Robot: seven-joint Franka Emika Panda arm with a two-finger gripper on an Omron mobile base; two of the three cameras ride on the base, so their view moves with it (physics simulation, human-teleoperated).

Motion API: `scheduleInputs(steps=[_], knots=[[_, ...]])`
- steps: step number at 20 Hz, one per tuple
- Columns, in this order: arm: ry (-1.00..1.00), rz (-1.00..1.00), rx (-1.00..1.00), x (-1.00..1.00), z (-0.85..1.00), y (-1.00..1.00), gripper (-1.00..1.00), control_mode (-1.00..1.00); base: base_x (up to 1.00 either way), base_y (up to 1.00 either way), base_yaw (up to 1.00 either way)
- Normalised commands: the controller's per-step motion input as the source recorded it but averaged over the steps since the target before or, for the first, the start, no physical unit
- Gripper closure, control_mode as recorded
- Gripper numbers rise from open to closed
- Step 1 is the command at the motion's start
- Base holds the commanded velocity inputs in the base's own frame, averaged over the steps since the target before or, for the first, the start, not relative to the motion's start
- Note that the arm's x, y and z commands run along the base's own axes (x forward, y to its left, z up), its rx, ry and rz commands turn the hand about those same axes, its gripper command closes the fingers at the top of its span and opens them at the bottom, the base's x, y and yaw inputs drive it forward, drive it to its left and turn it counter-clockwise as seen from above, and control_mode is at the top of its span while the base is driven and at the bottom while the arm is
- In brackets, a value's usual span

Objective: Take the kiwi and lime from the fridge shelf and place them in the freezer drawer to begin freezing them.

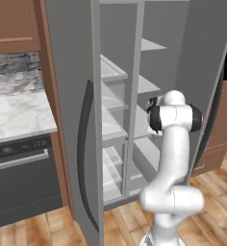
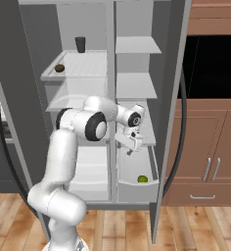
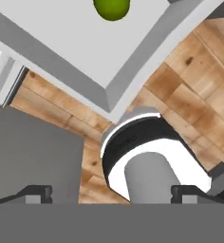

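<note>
The lime [image 2: 142, 179] lies on the floor of the pulled-out freezer drawer [image 2: 136, 189], near its front wall. In the hand view the lime [image 3: 112, 7] sits at the top edge, inside the drawer's pale walls [image 3: 85, 80]. My gripper [image 2: 131, 148] hangs a little above the drawer's back part, open, with nothing between its fingers. Both fingertips [image 3: 37, 193] stand wide apart at the bottom of the hand view. The kiwi [image 2: 59, 68], a dark oval, rests on the upper left fridge shelf [image 2: 88, 66], well above and left of the gripper.
A dark cup [image 2: 80, 44] stands at the back of the kiwi's shelf. Open fridge doors [image 1: 72, 120] flank the compartments on both sides. A centre divider [image 2: 110, 88] separates the left shelves from the right ones. A marble counter [image 1: 17, 115] lies to the left.
</note>
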Motion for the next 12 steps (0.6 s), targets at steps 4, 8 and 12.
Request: scheduleInputs(steps=[4,8,12], knots=[[-0.50,0.02,-0.11,-1.00,0.48,0.98,-1.00,-1.00,0.00,0.00,0.00],[-0.42,0.07,-0.07,-1.00,0.98,0.88,-1.00,-1.00,0.00,0.00,0.00],[-0.43,0.13,-0.10,-0.95,1.00,0.79,-1.00,-1.00,0.00,0.00,0.00]])
